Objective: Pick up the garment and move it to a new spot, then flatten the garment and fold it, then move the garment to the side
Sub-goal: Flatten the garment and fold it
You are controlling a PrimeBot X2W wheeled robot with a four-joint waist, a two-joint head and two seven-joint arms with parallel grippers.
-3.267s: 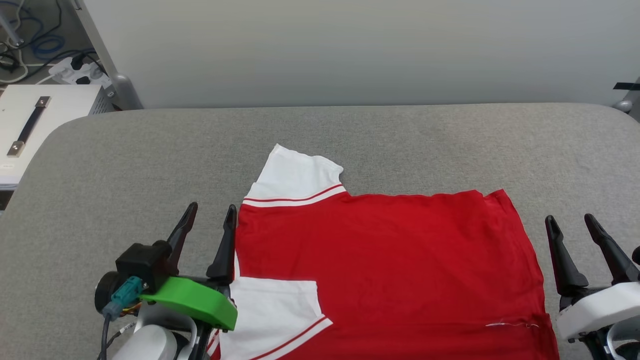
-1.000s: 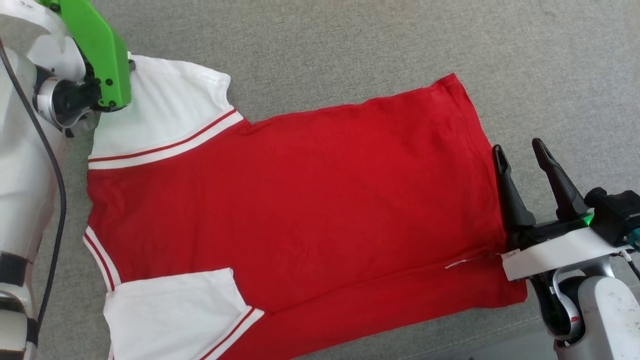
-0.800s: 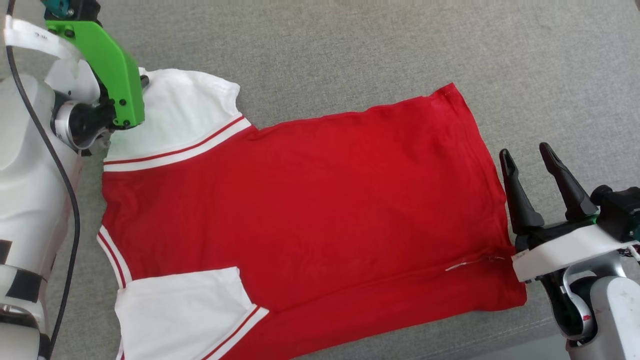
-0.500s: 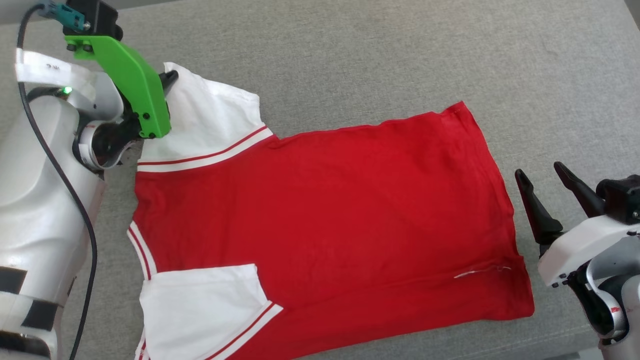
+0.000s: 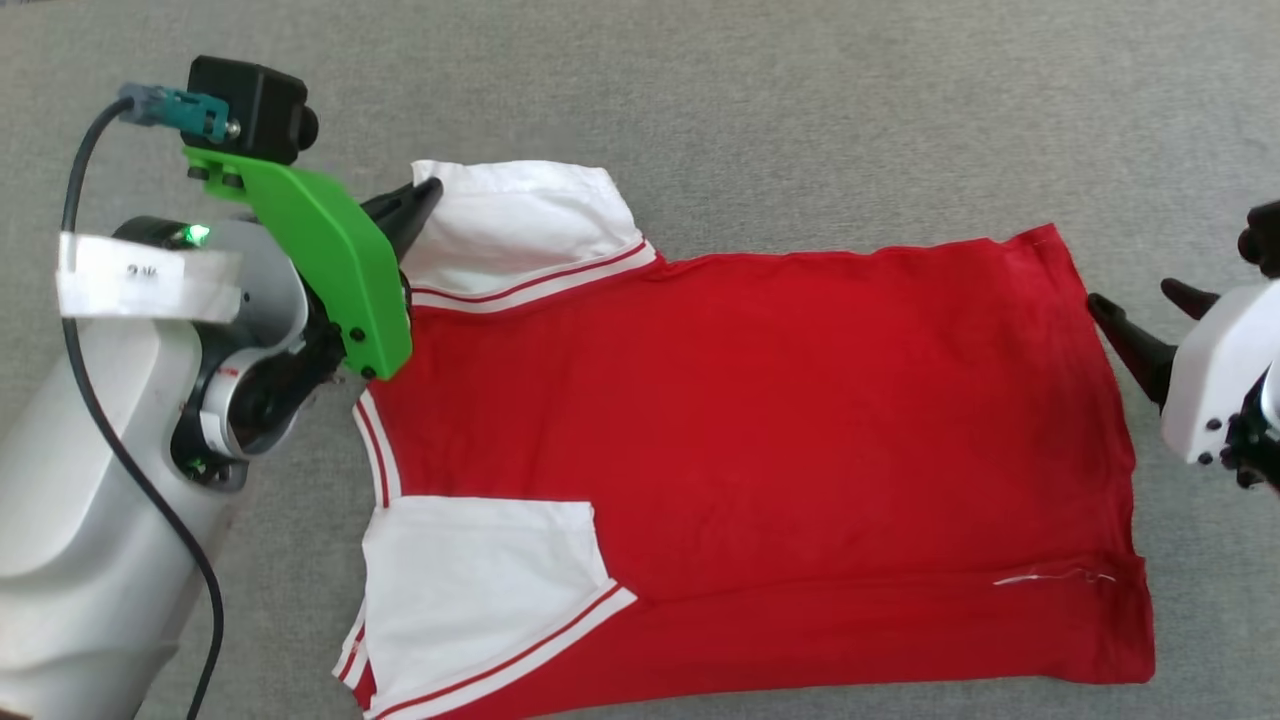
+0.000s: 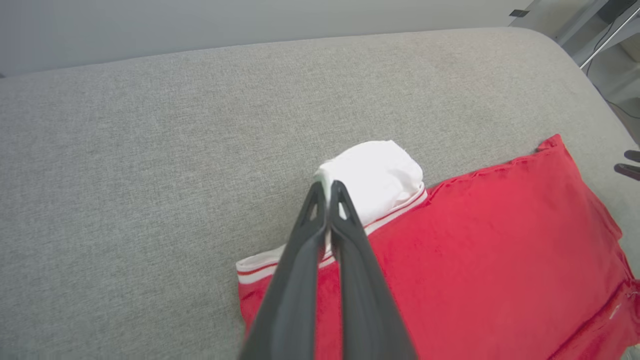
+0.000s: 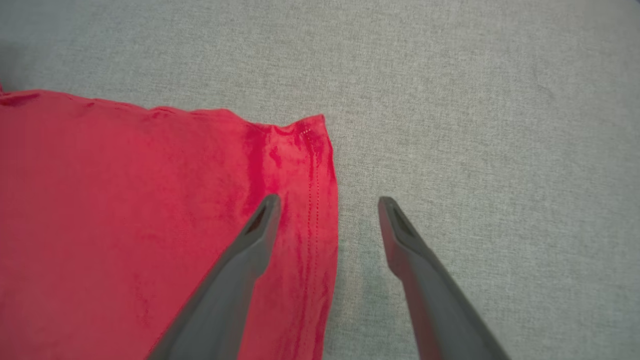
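The garment [image 5: 760, 420] lies flat on the grey padded surface [image 5: 800, 120], red body across the middle, with no lettering showing. One white sleeve is near me at the lower left, and the far white sleeve [image 5: 520, 225] is at the upper left. My left gripper [image 5: 425, 190] is shut on the outer edge of that far sleeve. In the left wrist view the pinched sleeve [image 6: 380, 165] bulges up just past the gripper [image 6: 325, 187]. My right gripper [image 5: 1135, 300] stands open at the hem. In the right wrist view the hem edge [image 7: 320, 200] runs between its spread fingers [image 7: 328, 201], with nothing gripped.
The grey surface spreads wide beyond the garment. Its rounded far edge [image 6: 280, 42] meets a pale wall in the left wrist view. Metal stand legs and a cable [image 6: 600, 35] lie off the far right corner. The right gripper's tips [image 6: 630, 165] show at that view's right edge.
The head camera has shifted. My left gripper has come down and shut on the far sleeve's outer edge. My right gripper has tipped down over the hem edge, still open.
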